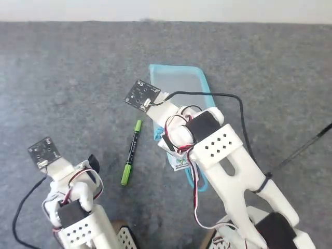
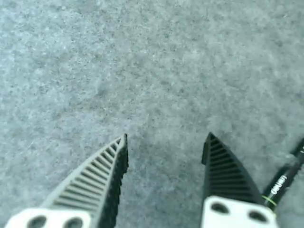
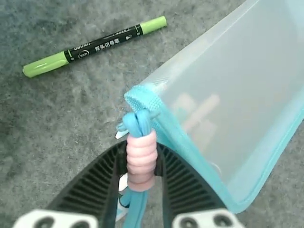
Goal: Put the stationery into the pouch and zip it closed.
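A translucent pouch (image 1: 179, 83) with blue trim lies on the grey felt, partly under my right arm (image 1: 218, 145). In the right wrist view my right gripper (image 3: 140, 164) is shut on the pink zipper pull (image 3: 140, 159), which hangs by a blue cord at the pouch's corner (image 3: 142, 97). Pale shapes (image 3: 197, 116) show faintly through the pouch wall (image 3: 237, 85). A green and black marker (image 1: 131, 152) lies on the felt to the left of the pouch, outside it (image 3: 95, 45). My left gripper (image 2: 166, 137) hangs open over bare felt, the marker's end (image 2: 285, 180) beside one finger.
Grey felt (image 1: 62, 78) covers the whole table up to a pale wall at the far edge. A black cable (image 1: 301, 148) runs off to the right, and another loops over the right arm. Both arm bases stand at the near edge.
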